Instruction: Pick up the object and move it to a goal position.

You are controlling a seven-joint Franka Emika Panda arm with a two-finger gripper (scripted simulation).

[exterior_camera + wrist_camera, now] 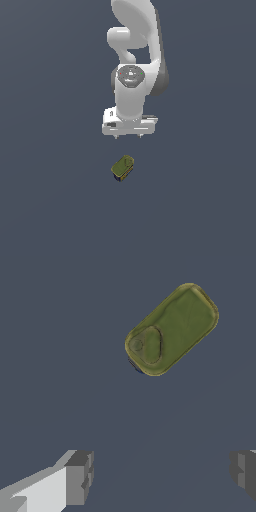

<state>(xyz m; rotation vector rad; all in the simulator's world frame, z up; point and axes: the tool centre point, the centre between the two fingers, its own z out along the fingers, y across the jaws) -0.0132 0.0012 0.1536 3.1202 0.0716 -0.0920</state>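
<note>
The object (122, 167) is a small olive-green boxy can with rounded corners and a yellow and dark-blue lower edge; it lies on the dark grey floor, turned at an angle. In the wrist view the object (171, 329) shows its flat green top with an oval pull-tab shape. My gripper (128, 136) hangs from the white arm a short way above and behind the can, not touching it. Its fingers (79, 478) stand wide apart with nothing between them, so it is open (162, 473).
The white arm (134, 60) rises at the exterior view's top centre. Plain dark grey floor (55, 190) lies all around the can, with no other objects or edges in sight.
</note>
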